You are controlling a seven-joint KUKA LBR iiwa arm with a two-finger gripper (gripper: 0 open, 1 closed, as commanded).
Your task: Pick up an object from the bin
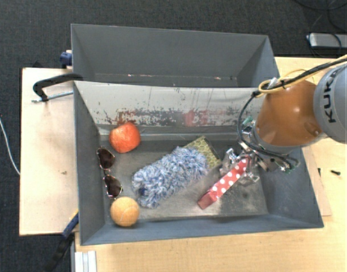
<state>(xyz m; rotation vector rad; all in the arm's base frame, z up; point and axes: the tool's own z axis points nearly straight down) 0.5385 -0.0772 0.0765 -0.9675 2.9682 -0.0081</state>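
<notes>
At the near left of the grey metal bin (88, 197) lay a round orange ball (125, 211), with dark sunglasses (108, 173) just beyond it. Right of centre, a flat red strip with white dots (221, 187) slanted up to the gripper (241, 166) at its far end. I could not tell whether the gripper was spread or pinching. A shaggy blue-white cloth (170, 174) lay to the left, and a red-orange fruit (125, 137) lay farthest back.

The arm (333, 103) comes in from the right, its grey last link bent downward. An orange cover (286, 118) wraps the wrist, with yellow and black cables (273, 84) looping over its top. Below it, the metal gripper (241, 164) points down and to the left.
</notes>
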